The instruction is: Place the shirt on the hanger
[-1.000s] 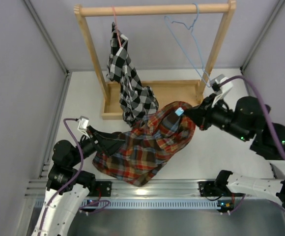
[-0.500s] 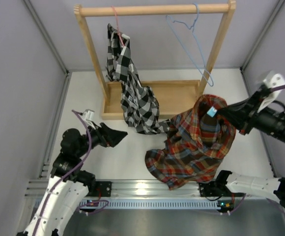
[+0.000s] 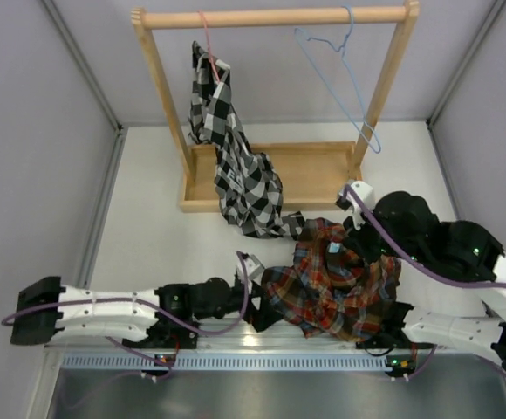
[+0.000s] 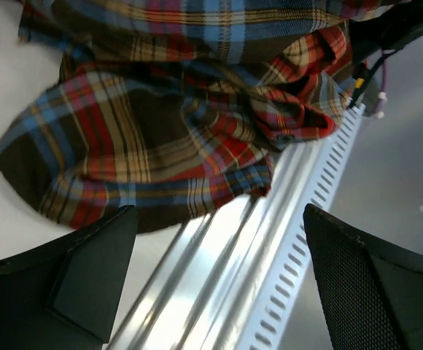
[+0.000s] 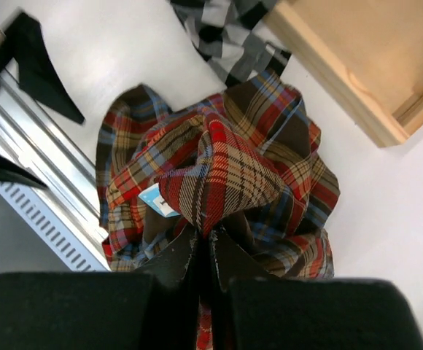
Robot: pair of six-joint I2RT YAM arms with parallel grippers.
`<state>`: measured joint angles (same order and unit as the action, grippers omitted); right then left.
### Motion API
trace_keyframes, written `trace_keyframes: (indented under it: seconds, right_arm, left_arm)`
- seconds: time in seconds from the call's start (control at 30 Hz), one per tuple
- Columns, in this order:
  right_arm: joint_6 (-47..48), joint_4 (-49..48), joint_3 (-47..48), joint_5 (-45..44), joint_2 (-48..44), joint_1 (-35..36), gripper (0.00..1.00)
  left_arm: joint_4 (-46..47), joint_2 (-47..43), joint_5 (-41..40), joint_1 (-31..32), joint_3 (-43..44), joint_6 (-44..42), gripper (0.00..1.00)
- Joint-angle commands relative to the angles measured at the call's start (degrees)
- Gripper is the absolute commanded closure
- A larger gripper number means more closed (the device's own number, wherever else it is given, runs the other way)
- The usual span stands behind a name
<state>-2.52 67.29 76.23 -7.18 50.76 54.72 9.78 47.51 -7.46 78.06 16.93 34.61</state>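
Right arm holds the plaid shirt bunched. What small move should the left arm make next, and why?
Probably ease the left gripper forward and close on the shirt where its hem lies over the rail. The jaws stand open just short of it, while the right gripper pinches only one fold.

The shirt [image 3: 336, 279] sinks from its lifted spread at the right into a bunched heap by the near rail [image 3: 218, 339]. The right gripper [image 5: 204, 244], clamped on it, comes in lower and leftward. The left gripper [image 3: 255, 307], jaws wide, swings down beside the shirt's left edge.
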Motion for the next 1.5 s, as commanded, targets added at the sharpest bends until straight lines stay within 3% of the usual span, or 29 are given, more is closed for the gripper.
trace_keyframes:
  seconds: [0.0, 0.13, 0.27, 0.33, 0.43, 0.57, 0.77, 0.87, 0.9, 0.93, 0.97, 1.07, 1.1, 1.23, 1.37, 1.4, 1.47]
  right_arm:
    - [-1.95, -5.15, 5.15, -2.13, -5.84, 0.56, 1.0]
    - [-3.98, -3.92, 8.23, -3.62, -10.76, 0.56, 1.0]
    - [-6.52, -1.46, 12.53, -8.54, -14.37, 0.56, 1.0]
    - [-7.84, -1.54, 14.56, -12.68, -15.51, 0.56, 1.0]
    - [-8.2, -1.54, 16.23, -10.76, -16.22, 0.65, 1.0]
    - [-7.59, -1.28, 16.23, -9.17, -15.08, 0.65, 1.0]
    - [-6.36, -0.84, 18.16, -7.94, -14.03, 0.65, 1.0]
    - [-6.0, -0.93, 18.0, -8.11, -13.5, 0.74, 1.0]
    - [-5.91, -0.93, 17.73, -8.29, -13.32, 0.65, 1.0]
    - [-5.91, -0.93, 17.38, -8.55, -13.06, 0.65, 1.0]
    - [-5.83, -1.02, 16.59, -8.9, -12.8, 0.65, 1.0]
    - [-6.09, -1.45, 14.66, -11.17, -11.74, 0.65, 1.0]
    - [-6.26, -1.72, 14.22, -12.32, -11.57, 0.65, 1.0]
    - [-7.76, -6.88, 13.07, -19.08, -10.51, 0.65, 1.0]
    - [-6.44, -11.2, 17.53, -21.12, -7.0, 0.65, 1.0]
    - [-5.66, -11.73, 18.86, -21.38, -5.17, 0.65, 1.0]
    - [-5.3, -12.44, 22.54, -23.05, -3.57, 0.65, 1.0]
  left_arm:
    - [18.25, 12.38, -14.59, 4.38, 6.42, -10.43, 0.02]
    - [20.1, 22.42, -19.85, 4.29, 14.5, -16.49, 0.02]
    - [22.82, 27.02, -23.3, 1.94, 21.11, -26.16, 0.02]
    - [22.83, 28.16, -15.45, -1.93, 23.23, -25.65, 0.02]
    - [25.71, 30.62, -3.23, -8.88, 26.04, -25.46, 0.02]
    - [25.91, 36.33, 7.0, -10.99, 30.61, -30.56, 0.02]
    - [24.49, 50.12, 23.07, -16.0, 39.22, -28.64, 0.04]
    - [25.02, 55.49, 26.62, -17.15, 42.48, -27.06, 0.24]
    - [25.02, 56.28, 25.15, -17.24, 42.92, -26.96, 0.62]
    - [25.11, 55.94, 22.26, -17.15, 42.84, -26.62, 0.87]
    - [24.85, 55.25, 12.92, -17.07, 42.66, -26.18, 1.0]
    - [17.84, 49.46, -5.92, -15.75, 43.1, -25.47, 1.0]
    - [15.82, 47.35, -17.56, -15.05, 43.1, -26.95, 1.0]
    - [8.69, 33.75, -39.34, -6.56, 42.57, -34.68, 1.0]
    - [8.06, 28.53, -55.08, 7.6, 49.57, -51.44, 1.0]
    - [9.28, 28.87, -61.12, 10.5, 51.52, -60.36, 1.0]
    - [16.01, 33.14, -67.3, 19.29, 55.12, -70.15, 1.0]
